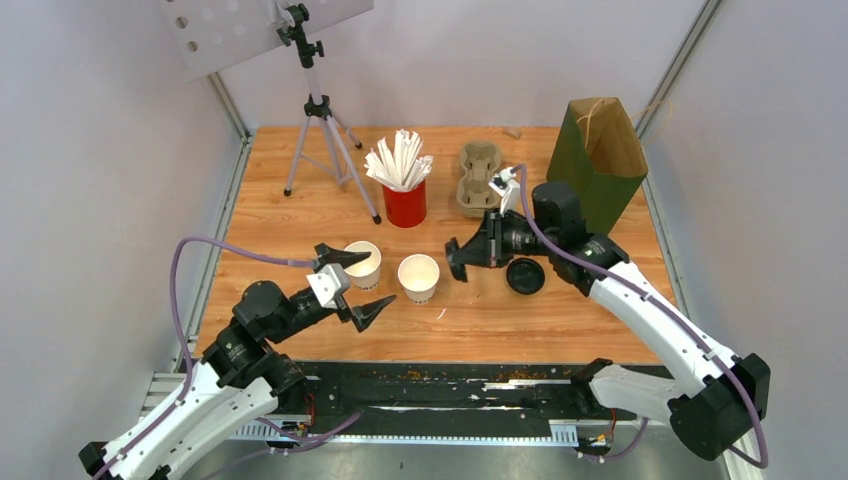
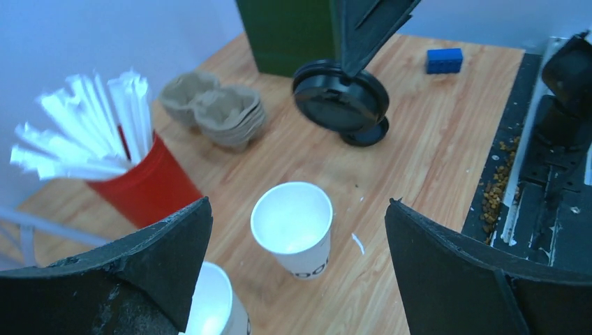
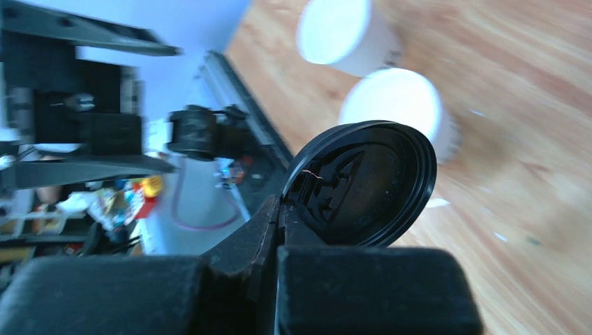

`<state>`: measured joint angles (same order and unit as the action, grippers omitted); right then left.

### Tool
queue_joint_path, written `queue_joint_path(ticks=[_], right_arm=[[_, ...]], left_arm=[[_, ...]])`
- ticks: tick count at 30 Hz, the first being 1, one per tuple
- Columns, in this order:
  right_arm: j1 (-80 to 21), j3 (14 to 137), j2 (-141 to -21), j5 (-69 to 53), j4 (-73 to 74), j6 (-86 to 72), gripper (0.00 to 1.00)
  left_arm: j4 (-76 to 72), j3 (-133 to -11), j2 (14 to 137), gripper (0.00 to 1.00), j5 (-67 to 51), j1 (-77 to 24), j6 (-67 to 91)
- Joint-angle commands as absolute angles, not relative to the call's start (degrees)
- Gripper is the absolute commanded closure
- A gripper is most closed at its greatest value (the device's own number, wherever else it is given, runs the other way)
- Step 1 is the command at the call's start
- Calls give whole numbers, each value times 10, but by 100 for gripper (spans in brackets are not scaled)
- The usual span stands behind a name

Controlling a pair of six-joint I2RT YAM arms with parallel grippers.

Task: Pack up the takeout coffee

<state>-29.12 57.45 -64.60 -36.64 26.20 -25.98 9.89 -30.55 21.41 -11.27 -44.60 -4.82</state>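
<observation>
Two white paper cups stand upright and lidless near the middle of the surface, the left cup just beside the right cup. One black lid is held on edge in the right jaws; a second lid, apparently flat, lies nearer the right edge.

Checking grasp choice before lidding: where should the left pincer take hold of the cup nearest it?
Probably its side wall, just under the rim, from the near left: the cup stands upright and unlidded, the second cup blocks its right, and the open left pincer sits on that side.
</observation>
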Motion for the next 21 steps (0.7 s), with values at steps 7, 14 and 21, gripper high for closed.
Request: queue_joint_path(ticks=[7, 14, 21], right_arm=[[-436, 577, -638, -393, -32, -442, 100], [-478, 590, -656, -385, -65, -454, 100], [-484, 588, -664, -385, -90, -465, 100]], left_arm=[[-114, -269, 252, 0, -255, -447, -90], [-133, -272, 256, 0, -240, -447, -105], [-130, -269, 252, 0, -247, -447, -107]])
